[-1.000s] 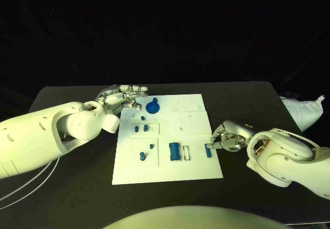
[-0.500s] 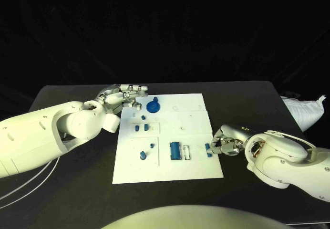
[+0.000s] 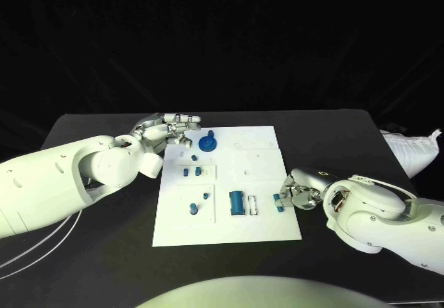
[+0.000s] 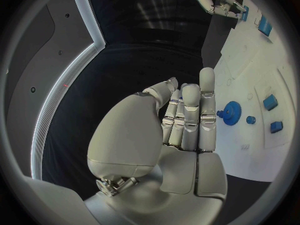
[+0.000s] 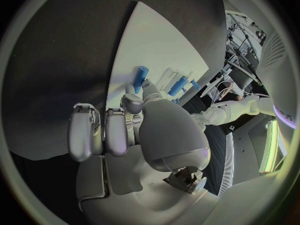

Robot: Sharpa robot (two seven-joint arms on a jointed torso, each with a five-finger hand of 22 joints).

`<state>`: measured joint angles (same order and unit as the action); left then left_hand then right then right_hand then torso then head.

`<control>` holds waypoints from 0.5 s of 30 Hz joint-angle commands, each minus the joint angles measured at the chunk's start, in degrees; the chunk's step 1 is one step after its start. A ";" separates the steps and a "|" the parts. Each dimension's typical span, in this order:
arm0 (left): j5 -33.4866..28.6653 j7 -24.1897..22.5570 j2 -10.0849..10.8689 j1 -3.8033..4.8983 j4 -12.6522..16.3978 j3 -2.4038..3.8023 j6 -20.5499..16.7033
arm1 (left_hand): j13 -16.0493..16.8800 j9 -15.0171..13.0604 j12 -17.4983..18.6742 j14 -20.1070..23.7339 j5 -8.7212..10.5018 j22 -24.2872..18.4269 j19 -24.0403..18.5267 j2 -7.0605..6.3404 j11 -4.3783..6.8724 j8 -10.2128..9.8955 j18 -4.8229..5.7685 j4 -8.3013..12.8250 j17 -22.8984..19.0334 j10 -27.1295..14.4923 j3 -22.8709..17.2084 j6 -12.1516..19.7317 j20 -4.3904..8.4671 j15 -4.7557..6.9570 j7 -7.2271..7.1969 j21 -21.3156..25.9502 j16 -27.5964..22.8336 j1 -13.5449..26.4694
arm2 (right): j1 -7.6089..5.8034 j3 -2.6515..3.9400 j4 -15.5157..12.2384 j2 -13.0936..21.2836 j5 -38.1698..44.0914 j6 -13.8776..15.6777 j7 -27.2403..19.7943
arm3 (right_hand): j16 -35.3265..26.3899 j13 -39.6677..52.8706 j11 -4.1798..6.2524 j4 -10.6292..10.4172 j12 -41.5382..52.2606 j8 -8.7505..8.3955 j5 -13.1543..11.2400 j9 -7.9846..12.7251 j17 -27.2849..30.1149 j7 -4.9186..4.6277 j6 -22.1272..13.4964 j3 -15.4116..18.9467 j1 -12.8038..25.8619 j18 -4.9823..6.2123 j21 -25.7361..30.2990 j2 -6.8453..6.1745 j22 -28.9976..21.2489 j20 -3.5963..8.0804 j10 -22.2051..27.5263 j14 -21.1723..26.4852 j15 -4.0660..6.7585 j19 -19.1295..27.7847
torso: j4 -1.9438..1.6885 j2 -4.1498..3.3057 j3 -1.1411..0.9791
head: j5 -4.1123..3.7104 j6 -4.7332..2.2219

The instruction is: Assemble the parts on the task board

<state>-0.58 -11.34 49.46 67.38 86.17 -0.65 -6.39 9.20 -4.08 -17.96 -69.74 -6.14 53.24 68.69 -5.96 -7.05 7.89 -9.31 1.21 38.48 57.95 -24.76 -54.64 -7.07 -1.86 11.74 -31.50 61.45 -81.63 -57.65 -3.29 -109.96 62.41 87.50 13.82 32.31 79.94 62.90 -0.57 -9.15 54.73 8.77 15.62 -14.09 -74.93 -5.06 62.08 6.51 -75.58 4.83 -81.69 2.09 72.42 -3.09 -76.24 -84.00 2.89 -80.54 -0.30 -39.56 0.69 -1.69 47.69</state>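
Your right robot hand (image 3: 298,194) sits at the task board's (image 3: 264,228) right edge, toward the tabletop's (image 3: 92,256) near right side. Its fingers are curled in and its fingertips (image 5: 132,104) touch the small blue bar (image 3: 278,203) lying just inside that edge; in the right wrist view the bar (image 5: 140,79) pokes out past the fingertips, flat on the board (image 5: 156,45). You cannot tell from these views whether the bar is actually pinched or only touched.

Your left robot hand (image 3: 169,130) hovers off the board's far left corner, holding nothing. In the left wrist view its fingers (image 4: 190,117) stand straight and pressed side by side, with the thumb alongside.

On the board, the blue gear (image 3: 207,142) stands near the far left corner, just beside the left hand. Small blue pieces (image 3: 192,171) lie below it in the left column, another blue piece (image 3: 194,208) lies further toward the near edge, and a larger blue block (image 3: 237,203) rests near the middle, left of the bar.
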 commanded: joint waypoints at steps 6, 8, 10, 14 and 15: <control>0.17 -0.03 0.09 -0.01 0.20 0.02 1.03 | 0.07 -0.06 -0.47 0.38 -0.22 0.03 -0.10 0.14 -0.15 0.39 -1.12 0.23 -0.12 -0.46 0.10 0.57 -0.27 -0.06 0.02 0.29 0.32 0.18 | 0.97 -0.23 1.25 -1.57 10.73 -9.32 1.67 | -0.14 -0.39 0.09 1.39 -0.71 -0.83 -6.01 0.10 -2.40 -0.13 0.69 -1.33 -3.45 -0.93 -0.09 0.78 -0.32 0.19 0.33 -3.56 0.55 0.06 | 0.01 0.05 0.01 | 0.24 0.33; 0.18 -0.02 0.11 -0.01 0.22 0.02 1.06 | 0.07 -0.06 -0.47 0.38 -0.22 0.03 -0.10 0.14 -0.15 0.39 -1.12 0.23 -0.12 -0.46 0.10 0.57 -0.27 -0.06 0.02 0.29 0.32 0.18 | 1.11 -0.23 1.53 -1.98 12.72 -11.24 1.84 | -0.24 -0.51 0.07 1.56 -0.92 -0.94 -7.04 0.11 -2.32 -0.16 0.72 -1.53 -3.80 -0.91 -0.03 0.70 -0.42 0.16 0.44 -3.53 0.53 0.15 | 0.02 0.07 0.03 | 0.26 0.37; 0.21 -0.01 0.11 -0.01 0.22 0.02 1.08 | 0.07 -0.06 -0.47 0.38 -0.22 0.03 -0.10 0.14 -0.15 0.39 -1.12 0.23 -0.12 -0.46 0.10 0.57 -0.27 -0.06 0.02 0.29 0.32 0.18 | 1.20 -0.23 1.74 -2.32 14.29 -12.88 1.94 | -0.31 -0.59 0.07 1.79 -1.06 -1.00 -7.39 0.12 -2.25 -0.15 0.73 -1.69 -4.15 -0.90 0.01 0.60 -0.49 0.14 0.52 -3.51 0.52 0.21 | 0.05 0.07 0.05 | 0.31 0.40; 0.26 0.02 0.13 -0.01 0.23 0.02 1.16 | 0.07 -0.07 -0.50 0.39 -0.22 0.04 -0.11 0.12 -0.16 0.41 -1.12 0.26 -0.12 -0.48 0.10 0.59 -0.27 -0.06 0.02 0.28 0.33 0.16 | 1.34 -0.25 2.02 -2.96 16.35 -15.17 2.03 | -0.38 -0.70 0.08 2.24 -1.26 -1.07 -7.79 0.11 -2.20 -0.14 0.84 -1.96 -4.78 -0.88 0.07 0.33 -0.57 0.12 0.64 -3.49 0.52 0.28 | 0.07 0.05 0.04 | 0.29 0.46; 0.27 0.02 0.13 -0.01 0.22 0.02 1.17 | 0.07 -0.07 -0.50 0.39 -0.22 0.04 -0.11 0.12 -0.16 0.41 -1.12 0.26 -0.12 -0.48 0.10 0.59 -0.27 -0.06 0.02 0.28 0.33 0.16 | 1.36 -0.25 2.06 -3.07 16.61 -15.52 2.05 | -0.38 -0.70 0.08 2.24 -1.26 -1.07 -7.79 0.11 -2.20 -0.14 0.84 -1.96 -4.78 -0.88 0.07 0.33 -0.57 0.12 0.64 -3.49 0.52 0.28 | 0.08 0.07 0.04 | 0.31 0.49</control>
<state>-0.54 -11.18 49.63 67.38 86.24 -0.67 -6.30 9.20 -4.08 -18.31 -69.74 -6.14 53.24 68.69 -5.96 -7.26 8.11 -9.31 1.20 38.41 57.74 -24.76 -54.43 -7.07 -1.86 11.95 -31.50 61.45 -81.63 -57.34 -2.59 -108.97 59.45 100.76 6.58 32.61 79.94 62.25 -0.38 -7.18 53.80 8.16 8.16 -19.37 -74.92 -5.11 63.07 4.53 -79.81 4.83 -81.68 2.26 71.94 -3.09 -76.02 -83.82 3.07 -80.53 -0.25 -39.48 0.74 -1.38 48.13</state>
